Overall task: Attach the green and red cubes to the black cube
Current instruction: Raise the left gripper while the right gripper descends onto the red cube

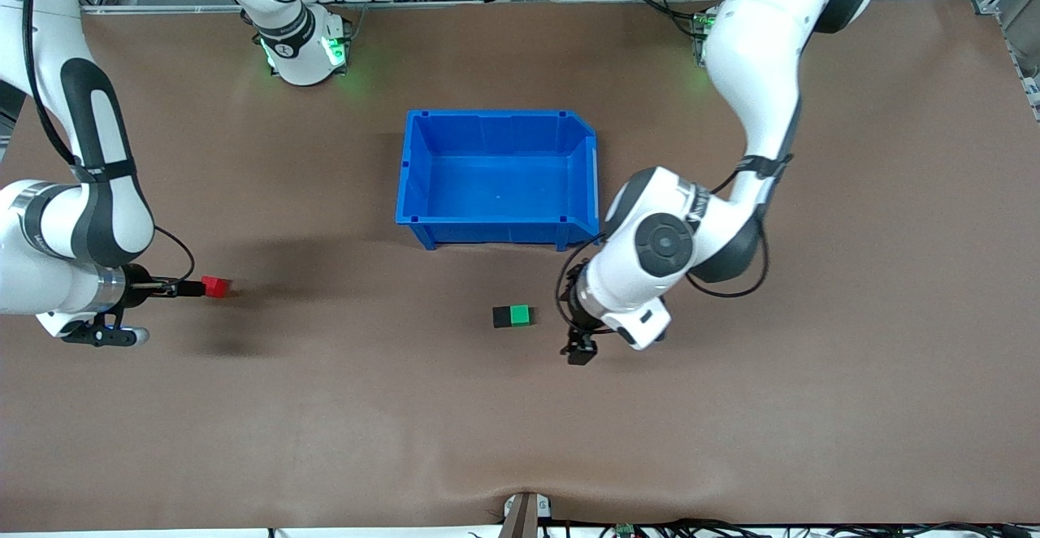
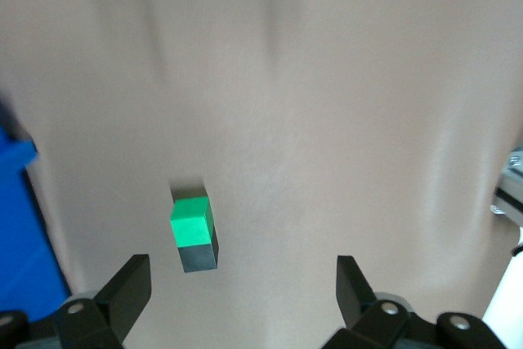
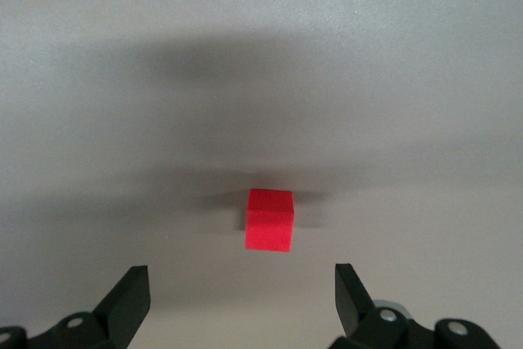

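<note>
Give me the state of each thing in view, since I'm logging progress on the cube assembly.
green cube: on the table, joined side by side to the black cube.
black cube: on the table, touching the green cube.
red cube: alone on the table, unattached.
blue bin: upright, nothing visible inside.
left gripper: open, holding nothing, beside the joined pair.
right gripper: open, holding nothing, by the red cube.

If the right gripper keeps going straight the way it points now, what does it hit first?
Most likely the red cube: it lies just ahead of the open right gripper, roughly centred between the fingers, though how high the gripper rides is unclear.
</note>
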Controlling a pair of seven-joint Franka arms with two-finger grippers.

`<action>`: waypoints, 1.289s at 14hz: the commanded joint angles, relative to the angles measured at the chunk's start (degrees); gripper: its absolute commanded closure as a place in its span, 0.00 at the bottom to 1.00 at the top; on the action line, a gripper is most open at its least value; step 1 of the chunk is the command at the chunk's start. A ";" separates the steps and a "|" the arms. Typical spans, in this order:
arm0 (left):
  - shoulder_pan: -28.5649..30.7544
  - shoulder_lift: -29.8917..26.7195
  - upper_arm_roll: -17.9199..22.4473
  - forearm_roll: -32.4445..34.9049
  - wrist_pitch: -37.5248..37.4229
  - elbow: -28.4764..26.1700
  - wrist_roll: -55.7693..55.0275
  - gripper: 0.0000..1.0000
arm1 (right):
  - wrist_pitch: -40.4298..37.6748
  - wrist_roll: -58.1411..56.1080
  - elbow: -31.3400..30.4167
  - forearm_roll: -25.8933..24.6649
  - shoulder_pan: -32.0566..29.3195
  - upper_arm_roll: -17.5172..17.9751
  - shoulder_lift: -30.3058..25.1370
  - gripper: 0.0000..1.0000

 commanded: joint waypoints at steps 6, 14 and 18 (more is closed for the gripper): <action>7.99 -12.47 -0.09 -0.19 -15.10 -2.65 21.49 0.00 | 1.06 -0.63 0.37 -1.10 -1.36 1.01 2.31 0.00; 15.29 -20.47 0.18 3.93 -29.69 -3.43 45.22 0.00 | 2.73 -0.54 0.37 -1.10 -2.50 1.01 4.60 0.00; 17.93 -26.17 0.26 7.10 -30.94 -8.52 57.95 0.00 | 4.48 -0.54 0.28 -1.01 -2.94 1.01 5.39 0.00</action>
